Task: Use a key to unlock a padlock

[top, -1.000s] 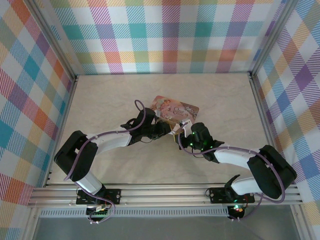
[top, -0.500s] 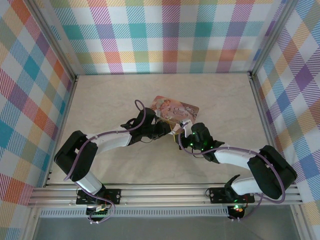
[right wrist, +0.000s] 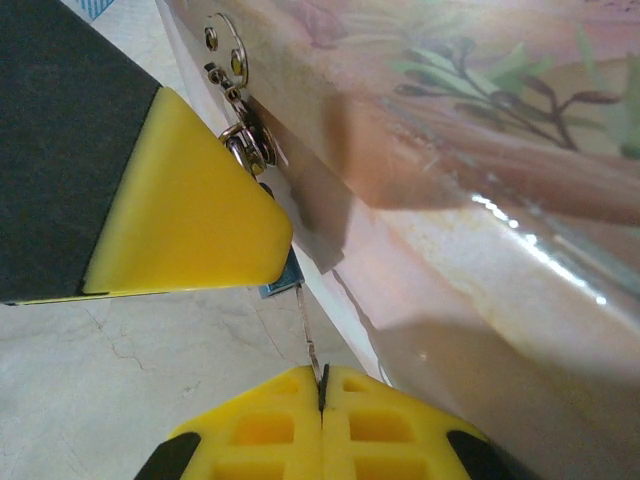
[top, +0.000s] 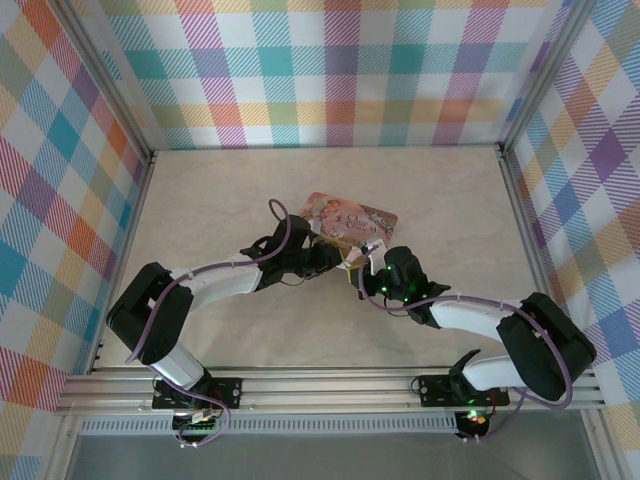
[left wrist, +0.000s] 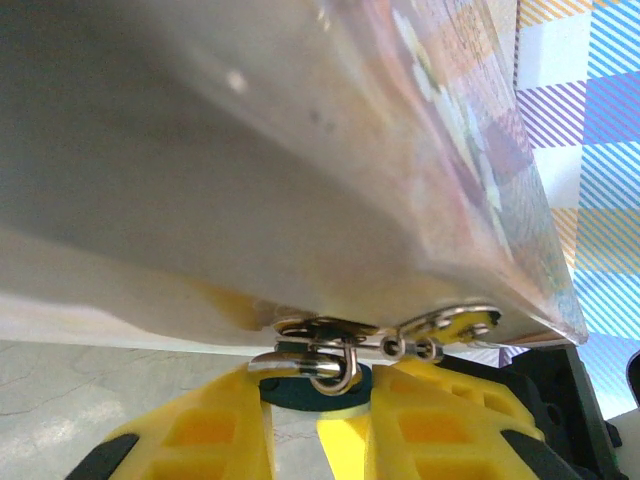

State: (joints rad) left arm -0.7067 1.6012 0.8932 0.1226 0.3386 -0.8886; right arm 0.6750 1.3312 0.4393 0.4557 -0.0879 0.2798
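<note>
The tiny dark blue-grey padlock [left wrist: 300, 392] hangs by its thin metal shackle [left wrist: 338, 375] from the hasp on the near edge of the pink illustrated tin [top: 352, 215]. My left gripper [left wrist: 320, 405] is shut on the padlock, one yellow finger on each side. In the right wrist view a corner of the padlock [right wrist: 283, 278] peeks from under the left gripper's finger [right wrist: 185, 215]. A thin key blade [right wrist: 308, 330] runs from it down into my right gripper [right wrist: 322, 385], which is shut on the key. Both grippers meet at the tin's near edge, left gripper [top: 338, 258] and right gripper [top: 366, 268].
The hasp's small metal plate, riveted to the tin, sits beside the padlock. The tin's side wall [right wrist: 480, 230] stands close on the right of the key. Plaid walls [top: 340, 70] enclose the pale tabletop [top: 220, 200] on three sides.
The right wrist has stayed in place. The left arm, padlock and tin look unmoved.
</note>
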